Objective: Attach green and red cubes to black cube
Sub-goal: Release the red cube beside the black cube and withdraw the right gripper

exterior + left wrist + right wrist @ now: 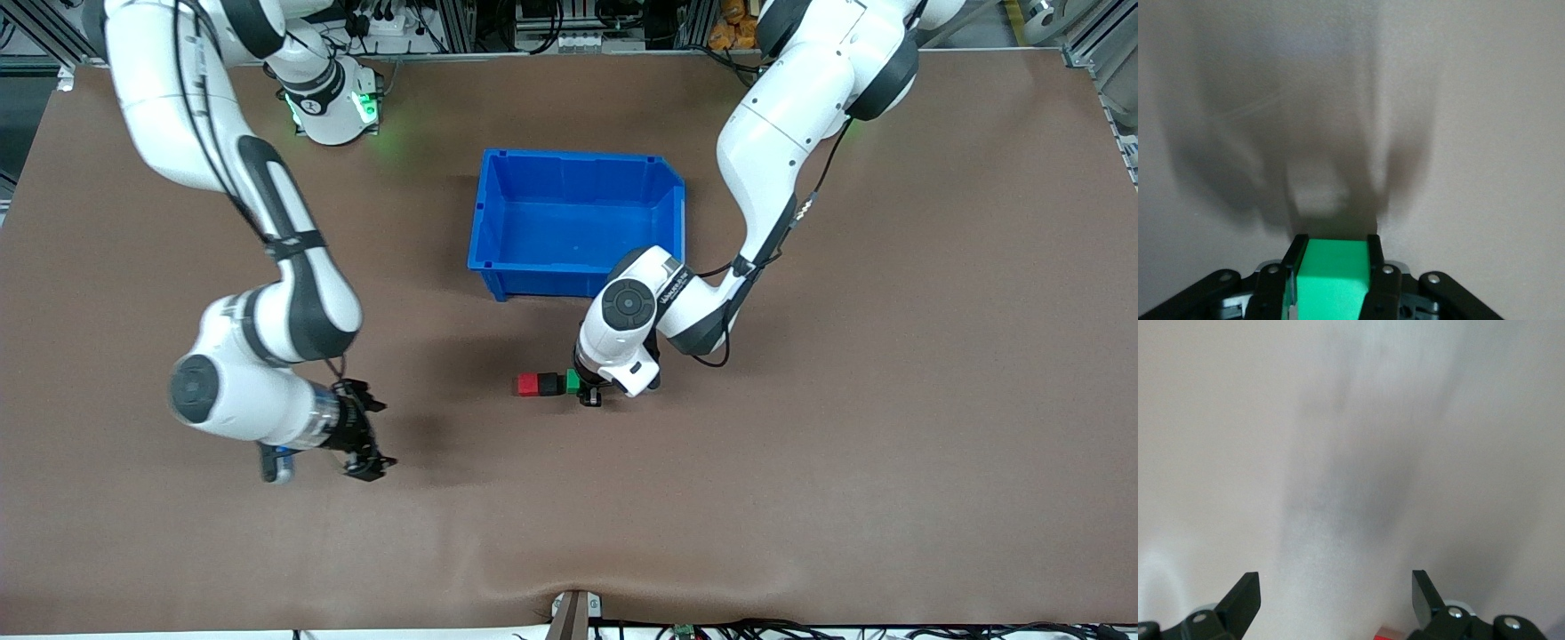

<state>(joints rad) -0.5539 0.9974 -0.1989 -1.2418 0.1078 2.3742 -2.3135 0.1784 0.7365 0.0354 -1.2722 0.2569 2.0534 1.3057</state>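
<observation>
green cube point(1333, 277) bright green, sits between the black fingers point(1293, 261) of the left gripper point(587, 391); black cube point(548, 384) touching it, red cube point(528, 384) after that; blue bin point(576, 222) solid blue; table point(889, 400) plain brown; arms white with black joints; right gripper point(366, 436) black, red sliver beside one jaw in right wrist view

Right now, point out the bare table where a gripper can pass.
Bare table runs from the cube row toward the left arm's end. Crowded: red cube, black cube, green cube in the left gripper, below the blue bin. Right gripper waits open.
</observation>
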